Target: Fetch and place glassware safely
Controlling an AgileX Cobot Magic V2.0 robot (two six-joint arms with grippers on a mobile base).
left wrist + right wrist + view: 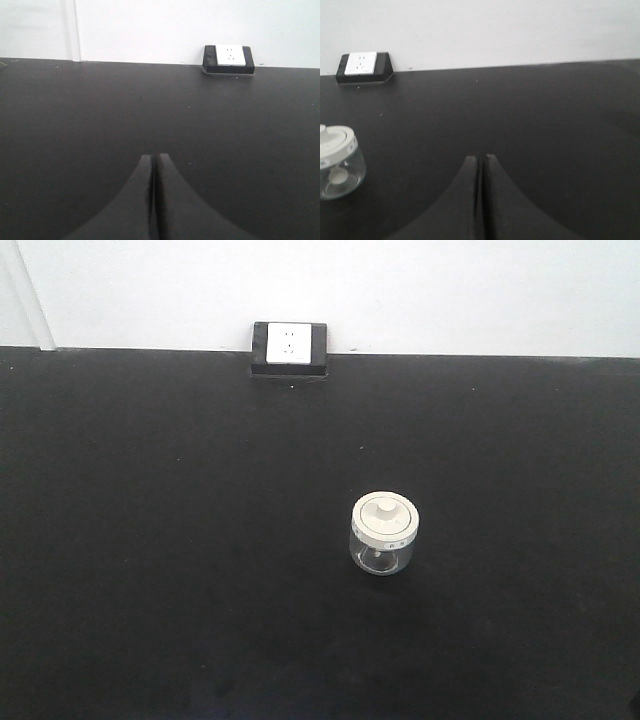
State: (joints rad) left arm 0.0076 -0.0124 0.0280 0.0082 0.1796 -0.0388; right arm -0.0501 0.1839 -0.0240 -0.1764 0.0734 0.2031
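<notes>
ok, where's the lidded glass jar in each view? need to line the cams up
Exterior front view: glass jar stands upright on the black table, right of centre, lower half.
Left wrist view: not in it; only the shut left hand and bare table.
Right wrist view: at the left edge, partly cut off, left of the shut right hand.
Shared landmark: the white wall socket at the table's far edge, in all three.
</notes>
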